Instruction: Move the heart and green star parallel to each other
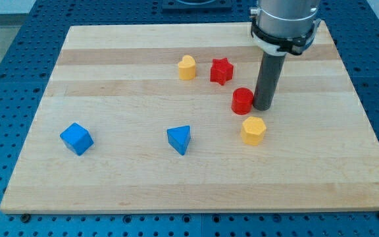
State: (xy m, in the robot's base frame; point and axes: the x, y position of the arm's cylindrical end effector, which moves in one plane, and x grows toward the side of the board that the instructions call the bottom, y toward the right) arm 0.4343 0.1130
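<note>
A yellow heart (187,67) lies on the wooden board (110,79), above the middle. No green star shows in the view. A red star (221,71) lies just right of the heart. My tip (264,107) rests on the board right of the middle, touching or almost touching the right side of a red cylinder (243,101). The tip is below and to the right of the red star and well right of the heart. The rod rises from the tip towards the view's top.
A yellow hexagon (253,130) lies just below the red cylinder and my tip. A blue triangle block (179,139) lies at the lower middle. A blue cube (76,138) lies at the lower left. The board sits on a blue perforated table (5,39).
</note>
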